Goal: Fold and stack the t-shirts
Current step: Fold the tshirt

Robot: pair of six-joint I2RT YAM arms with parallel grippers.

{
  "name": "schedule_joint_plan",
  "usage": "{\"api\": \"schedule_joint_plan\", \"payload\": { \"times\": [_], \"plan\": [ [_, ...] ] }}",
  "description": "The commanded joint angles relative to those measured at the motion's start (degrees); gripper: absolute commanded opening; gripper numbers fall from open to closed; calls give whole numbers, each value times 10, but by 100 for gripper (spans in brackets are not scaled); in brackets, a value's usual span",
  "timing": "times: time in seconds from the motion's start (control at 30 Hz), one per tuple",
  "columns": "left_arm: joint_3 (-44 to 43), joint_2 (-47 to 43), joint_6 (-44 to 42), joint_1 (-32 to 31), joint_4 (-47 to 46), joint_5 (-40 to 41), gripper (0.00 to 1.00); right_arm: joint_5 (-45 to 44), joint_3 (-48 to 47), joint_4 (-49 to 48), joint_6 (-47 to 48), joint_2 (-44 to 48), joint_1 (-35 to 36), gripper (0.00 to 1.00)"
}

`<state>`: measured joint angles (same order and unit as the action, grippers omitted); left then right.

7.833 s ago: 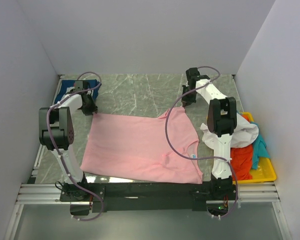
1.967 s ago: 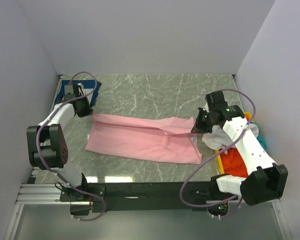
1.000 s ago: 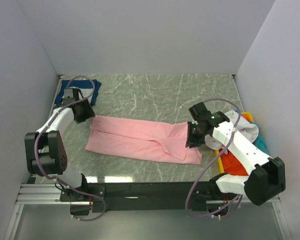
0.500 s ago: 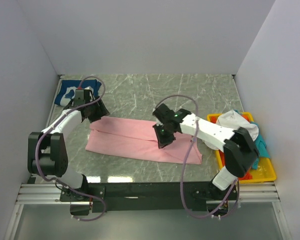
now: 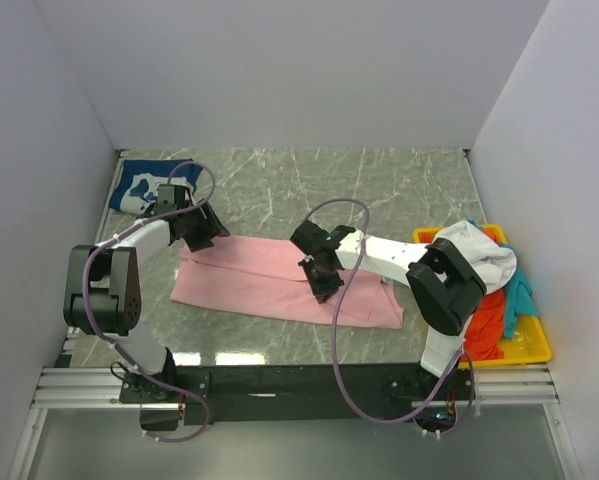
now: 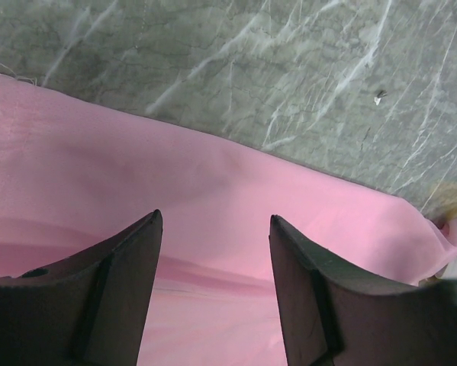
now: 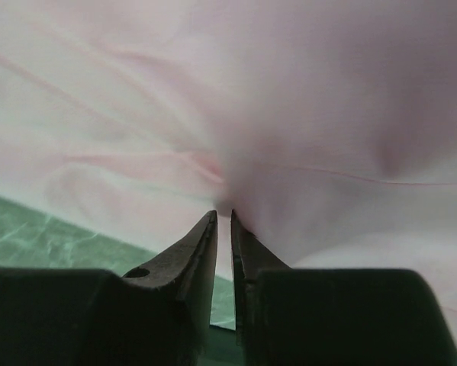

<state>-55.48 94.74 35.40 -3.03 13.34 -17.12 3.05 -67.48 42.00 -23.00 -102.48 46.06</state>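
Now the right gripper (image 5: 321, 283), shut but empty just over the pink t-shirt (image 5: 244, 280) lying left of the yellow tray (image 5: 537, 352), has swept from its tray-side end to mid-cloth; the left gripper (image 5: 205, 228) hovers released. Lengthwise folding seems begun.

The left claw (image 6: 214, 217) stands open, its two dark fingers (image 6: 121, 267) well apart, with nothing between them but the pink shirt (image 6: 98, 152) lying flat beneath. A soft fold ridge in the cloth runs across between the fingers, behind their tips. Beyond the claw the shirt's far edge slants from the upper left down to the right, and past it lies bare grey-green marbled desk (image 6: 289, 61).
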Motion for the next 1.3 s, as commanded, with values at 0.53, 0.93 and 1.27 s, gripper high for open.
{"api": "schedule_joint_plan", "payload": {
  "times": [0.53, 0.93, 1.27],
  "plan": [
    [17, -11, -5, 0, -18, 0, 64, -135, -61, 19, -8, 0, -48, 24],
    [22, -6, -11, 0, -15, 3, 65, -157, -79, 15, -5, -23, -59, 29],
    [24, -6, -9, 0, -15, 0, 64, -163, -75, -10, 0, -37, -87, 29]
  ]
}}
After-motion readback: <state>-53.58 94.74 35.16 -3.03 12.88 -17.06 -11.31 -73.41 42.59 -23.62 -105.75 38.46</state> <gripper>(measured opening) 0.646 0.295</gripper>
